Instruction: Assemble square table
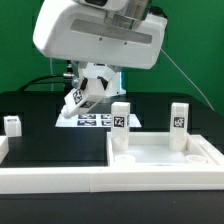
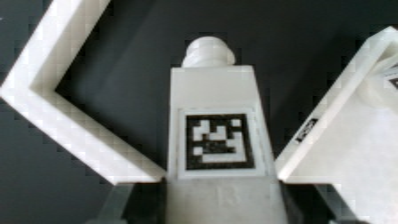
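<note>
The white tray-like tabletop (image 1: 160, 152) lies at the exterior view's right front. Two white tagged legs (image 1: 120, 125) (image 1: 179, 122) stand upright at its far rim. A third leg (image 1: 12, 124) lies alone at the exterior view's left. My gripper (image 1: 88, 90) hangs tilted above the table to the left of the tabletop, shut on the fourth leg (image 1: 77, 100). In the wrist view this leg (image 2: 214, 110) fills the middle with its tag facing the camera and its rounded peg pointing away. The dark fingers (image 2: 132, 203) of my gripper (image 2: 217, 206) press both of its sides.
The marker board (image 1: 95, 120) lies flat farther back than the held leg. Long white border bars (image 1: 50, 178) run along the front and the exterior view's left; they also form a corner in the wrist view (image 2: 71, 100). A white edge of the tabletop (image 2: 347, 110) shows beside the held leg.
</note>
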`<state>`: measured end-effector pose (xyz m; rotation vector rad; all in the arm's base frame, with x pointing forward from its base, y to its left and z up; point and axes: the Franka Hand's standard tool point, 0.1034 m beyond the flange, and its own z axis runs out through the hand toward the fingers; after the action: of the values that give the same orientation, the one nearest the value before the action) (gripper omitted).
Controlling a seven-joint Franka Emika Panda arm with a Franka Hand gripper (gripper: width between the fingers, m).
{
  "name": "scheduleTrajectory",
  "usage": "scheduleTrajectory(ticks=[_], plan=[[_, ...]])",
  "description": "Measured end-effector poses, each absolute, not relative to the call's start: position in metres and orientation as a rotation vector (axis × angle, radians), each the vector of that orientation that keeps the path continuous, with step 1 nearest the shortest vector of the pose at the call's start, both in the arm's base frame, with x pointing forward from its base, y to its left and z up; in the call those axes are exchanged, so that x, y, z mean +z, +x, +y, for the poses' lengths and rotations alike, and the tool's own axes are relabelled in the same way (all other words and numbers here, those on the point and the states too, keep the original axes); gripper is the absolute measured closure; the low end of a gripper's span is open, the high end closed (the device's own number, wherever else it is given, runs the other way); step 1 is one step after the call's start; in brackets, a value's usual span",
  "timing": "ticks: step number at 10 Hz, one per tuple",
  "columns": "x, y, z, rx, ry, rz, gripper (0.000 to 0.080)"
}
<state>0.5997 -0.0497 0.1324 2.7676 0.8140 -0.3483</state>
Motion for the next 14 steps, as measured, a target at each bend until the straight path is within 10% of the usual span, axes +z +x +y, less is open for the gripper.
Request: scheduleTrajectory(ticks=[6, 14], plan=[[0.144, 0.637, -0.02, 0.102, 2.901, 0.69, 0.0509], [0.149, 0.645, 0.002, 0.061, 3.026, 0.373, 0.0509]])
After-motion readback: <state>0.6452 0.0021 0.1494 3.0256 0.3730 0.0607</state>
